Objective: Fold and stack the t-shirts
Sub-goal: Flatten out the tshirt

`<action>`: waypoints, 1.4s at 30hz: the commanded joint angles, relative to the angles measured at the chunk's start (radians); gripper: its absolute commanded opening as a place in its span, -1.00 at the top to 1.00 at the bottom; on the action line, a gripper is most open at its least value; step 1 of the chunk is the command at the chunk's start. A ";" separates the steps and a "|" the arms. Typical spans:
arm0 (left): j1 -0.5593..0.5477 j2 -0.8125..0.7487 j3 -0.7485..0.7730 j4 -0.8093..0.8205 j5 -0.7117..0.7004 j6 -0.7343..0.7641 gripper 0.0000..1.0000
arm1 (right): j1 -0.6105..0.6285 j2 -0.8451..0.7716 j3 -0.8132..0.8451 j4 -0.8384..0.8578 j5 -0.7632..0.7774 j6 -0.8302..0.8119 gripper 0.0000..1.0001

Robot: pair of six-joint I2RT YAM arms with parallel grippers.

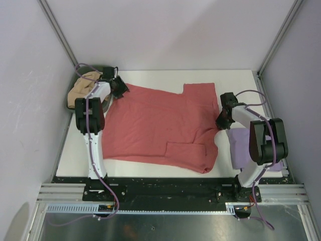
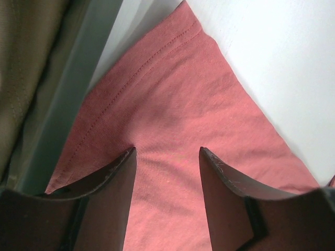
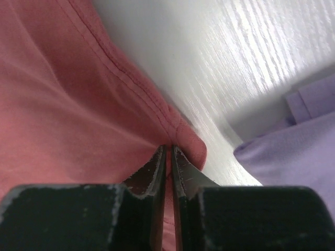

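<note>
The salmon-red t-shirt [image 1: 160, 125] lies spread across the white table. My left gripper [image 1: 119, 86] is open, its fingers resting on the shirt's far-left corner [image 2: 172, 104], one on each side of a flat patch of cloth. My right gripper [image 1: 220, 122] is shut on the shirt's right edge, pinching the hem [image 3: 178, 130] between its fingers. The lavender t-shirt [image 1: 246, 145] lies at the right under my right arm and shows in the right wrist view [image 3: 293, 151]. The tan-beige t-shirt [image 1: 83, 90] lies in the bin at the far left.
The dark green bin [image 1: 103, 70] stands at the table's far-left corner, its rim [image 2: 68, 99] right beside my left gripper. Grey walls close in the table on the left, right and far sides. Bare table [image 1: 165, 78] lies behind the red shirt.
</note>
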 commanded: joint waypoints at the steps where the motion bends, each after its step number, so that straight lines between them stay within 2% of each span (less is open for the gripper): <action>1: 0.017 -0.007 0.029 -0.045 0.010 0.032 -0.14 | -0.019 -0.079 -0.015 -0.066 0.051 -0.019 0.74; 6: 0.018 0.002 0.034 -0.045 0.025 0.031 -0.14 | -0.045 -0.088 -0.052 -0.056 0.032 -0.030 0.69; 13: 0.015 -0.016 0.078 -0.045 0.111 0.076 -0.20 | -0.004 -0.171 -0.027 -0.046 0.023 -0.030 0.48; 17: 0.001 -0.067 0.087 -0.045 0.172 0.102 -0.31 | 0.026 -0.205 -0.017 -0.042 0.037 -0.019 0.40; 21: -0.076 -0.188 0.020 -0.045 0.202 0.121 -0.36 | 0.016 -0.175 0.016 -0.005 0.004 -0.019 0.40; 23: -0.134 -0.273 -0.062 -0.044 0.205 0.127 -0.35 | 0.010 -0.142 0.036 0.024 -0.019 -0.014 0.41; 28: -0.375 -0.489 -0.376 0.012 0.187 0.139 -0.22 | -0.023 -0.048 0.081 0.086 -0.089 0.004 0.43; 32: -0.572 -0.602 -0.539 0.050 0.190 0.154 -0.13 | -0.044 0.008 0.094 0.113 -0.129 0.015 0.47; 36: -0.762 -0.618 -0.591 0.065 0.194 0.172 -0.10 | -0.068 0.042 0.095 0.112 -0.133 0.017 0.51; 42: -0.967 -0.523 -0.534 0.076 0.215 0.192 -0.02 | -0.084 0.070 0.095 0.110 -0.158 0.013 0.52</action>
